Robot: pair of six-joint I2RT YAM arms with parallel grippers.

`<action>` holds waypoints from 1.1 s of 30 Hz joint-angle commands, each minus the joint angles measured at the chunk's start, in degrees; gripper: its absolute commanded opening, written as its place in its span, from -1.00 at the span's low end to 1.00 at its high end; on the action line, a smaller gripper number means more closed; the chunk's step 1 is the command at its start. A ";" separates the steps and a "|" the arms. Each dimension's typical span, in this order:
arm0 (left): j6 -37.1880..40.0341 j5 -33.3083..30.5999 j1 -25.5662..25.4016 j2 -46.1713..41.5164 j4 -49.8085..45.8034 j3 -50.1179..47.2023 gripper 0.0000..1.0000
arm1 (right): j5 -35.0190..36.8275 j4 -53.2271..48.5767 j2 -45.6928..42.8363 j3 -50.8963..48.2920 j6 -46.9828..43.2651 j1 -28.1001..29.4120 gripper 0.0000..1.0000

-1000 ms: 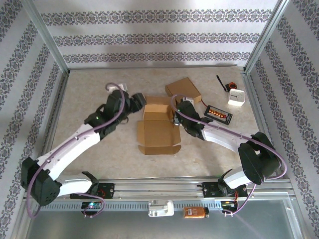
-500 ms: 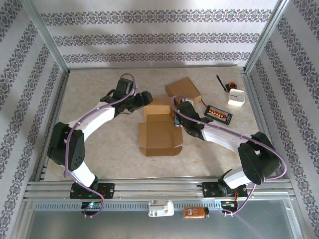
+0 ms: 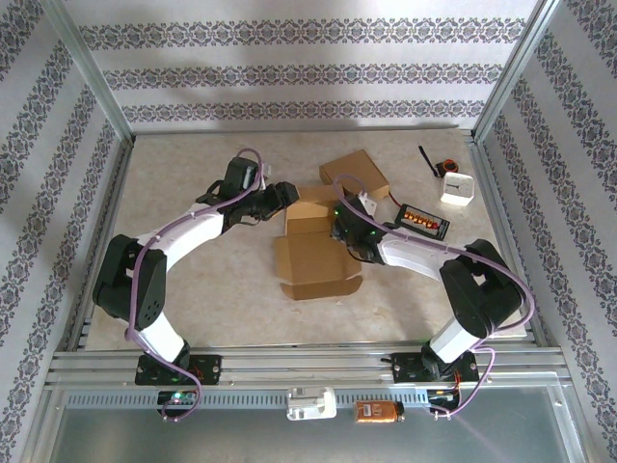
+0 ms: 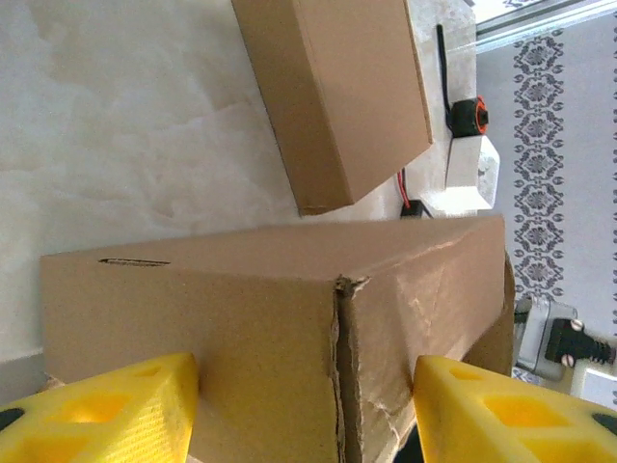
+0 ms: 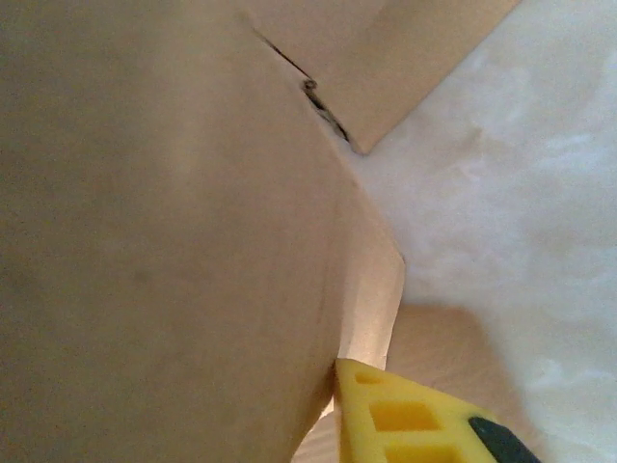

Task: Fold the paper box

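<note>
The paper box is brown cardboard, half folded at the table's middle, its lid flap lying flat toward the arms. My left gripper is at the box's far left corner. In the left wrist view its yellow fingers straddle that torn corner, one against each wall, so the left gripper is shut on the box. My right gripper is at the box's right wall. In the right wrist view one yellow finger presses that wall; the cardboard hides the other.
A second, closed cardboard box lies just behind the paper box, also in the left wrist view. To the right are a black device with orange parts, a white block and a black tool. Metal frame rails bound the table.
My left arm has swung round and its gripper has come onto the box's far left corner and narrowed. The box has shifted slightly right and turned; the right gripper stayed nearly in place.
</note>
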 commanded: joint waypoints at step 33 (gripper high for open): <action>3.63 -11.10 -1.47 -3.23 -0.25 1.51 0.39 | -29.87 8.62 -33.83 -13.14 -66.40 -21.25 0.79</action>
